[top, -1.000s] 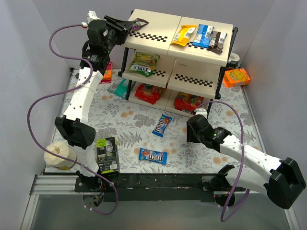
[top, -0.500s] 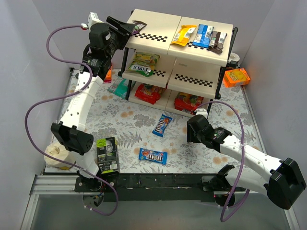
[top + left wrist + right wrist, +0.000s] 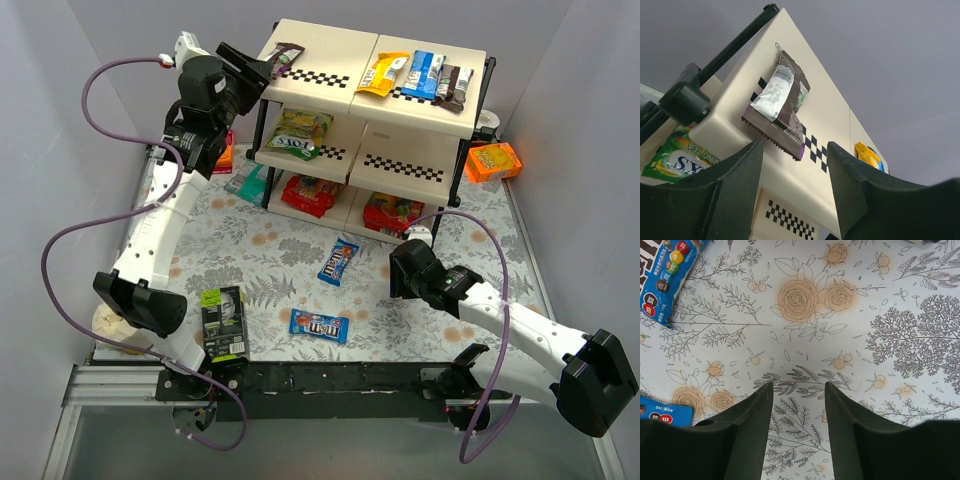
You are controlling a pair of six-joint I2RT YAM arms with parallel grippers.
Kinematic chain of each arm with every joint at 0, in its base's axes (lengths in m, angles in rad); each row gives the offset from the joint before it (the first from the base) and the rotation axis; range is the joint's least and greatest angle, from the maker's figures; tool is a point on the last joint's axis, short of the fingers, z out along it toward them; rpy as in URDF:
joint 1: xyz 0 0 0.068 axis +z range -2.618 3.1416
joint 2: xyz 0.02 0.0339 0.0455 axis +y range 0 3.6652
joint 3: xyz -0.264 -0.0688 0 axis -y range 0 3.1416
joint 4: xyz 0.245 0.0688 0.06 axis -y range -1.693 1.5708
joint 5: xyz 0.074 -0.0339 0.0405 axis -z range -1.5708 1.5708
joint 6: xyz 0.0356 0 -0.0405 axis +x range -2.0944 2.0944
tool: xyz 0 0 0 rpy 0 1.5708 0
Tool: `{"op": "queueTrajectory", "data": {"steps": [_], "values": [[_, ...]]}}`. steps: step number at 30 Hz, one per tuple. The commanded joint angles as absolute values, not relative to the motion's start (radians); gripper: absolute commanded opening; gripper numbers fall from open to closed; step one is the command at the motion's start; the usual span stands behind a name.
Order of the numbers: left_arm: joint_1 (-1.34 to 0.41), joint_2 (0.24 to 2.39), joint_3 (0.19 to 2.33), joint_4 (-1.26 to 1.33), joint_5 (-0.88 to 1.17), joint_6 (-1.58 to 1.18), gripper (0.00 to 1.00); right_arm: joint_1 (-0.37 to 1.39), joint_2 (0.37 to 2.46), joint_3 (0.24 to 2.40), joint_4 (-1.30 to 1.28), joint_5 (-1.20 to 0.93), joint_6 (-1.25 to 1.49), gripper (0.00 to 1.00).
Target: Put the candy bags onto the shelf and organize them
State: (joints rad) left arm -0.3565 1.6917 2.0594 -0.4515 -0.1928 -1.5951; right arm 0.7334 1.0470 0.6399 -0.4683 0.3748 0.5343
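Observation:
The shelf (image 3: pixel 330 80) stands at the back. A dark brown bar (image 3: pixel 288 52) lies on its top tier's left corner, slightly over the edge; it also shows in the left wrist view (image 3: pixel 780 102). My left gripper (image 3: pixel 258 68) is open and empty just left of the bar, apart from it (image 3: pixel 795 150). The top tier also holds a yellow bag (image 3: pixel 385 72), a blue bag (image 3: pixel 422 74) and brown bars (image 3: pixel 457 84). A Fox's bag (image 3: pixel 298 133) lies on the middle tier, red bags (image 3: pixel 312 193) on the bottom. Two blue M&M's bags (image 3: pixel 339 260) (image 3: pixel 320 325) lie on the mat. My right gripper (image 3: pixel 400 270) is open and empty over the mat (image 3: pixel 799 387).
A teal bag (image 3: pixel 248 182) lies on the mat by the shelf's left post. An orange box (image 3: pixel 493 161) sits at the right, another (image 3: pixel 224 152) behind my left arm. A black-and-green carton (image 3: pixel 223 320) stands front left beside a cream roll (image 3: pixel 108 322).
My left gripper has let go of the dark brown bar, which now rests on the top tier, and has drawn back to the left. The right arm has not moved.

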Motion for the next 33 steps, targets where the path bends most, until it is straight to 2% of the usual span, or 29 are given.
{"op": "queueTrajectory", "data": {"steps": [1,3,11,16,18,21,24,26,33], "values": [[-0.360,1.605,2.030,-0.515,-0.244,-1.554,0.54,0.730,1.046,0.640,-0.440,0.379,0.523,0.54],[-0.359,1.563,1.994,-0.528,-0.252,-1.540,0.56,0.730,1.045,0.644,-0.443,0.379,0.523,0.54],[-0.359,1.393,1.829,-0.555,-0.224,-1.497,0.67,0.730,1.055,0.672,-0.440,0.339,0.500,0.64],[-0.359,1.248,1.599,-0.557,-0.104,-1.442,0.84,0.730,1.098,0.709,-0.437,0.270,0.456,0.69],[-0.359,1.214,1.530,-0.571,-0.062,-1.437,0.87,0.730,1.124,0.724,-0.434,0.238,0.433,0.70],[-0.359,1.152,1.353,-0.586,0.047,-1.443,0.89,0.730,1.152,0.735,-0.390,0.140,0.402,0.70],[-0.362,1.118,1.179,-0.589,0.175,-1.440,0.89,0.732,1.181,0.730,-0.333,-0.001,0.349,0.63],[-0.365,1.109,1.062,-0.600,0.253,-1.436,0.89,0.739,1.210,0.736,-0.330,-0.101,0.334,0.63],[-0.485,1.147,0.868,-0.606,0.351,-1.384,0.89,0.807,1.267,0.735,-0.308,-0.244,0.282,0.61]]}}
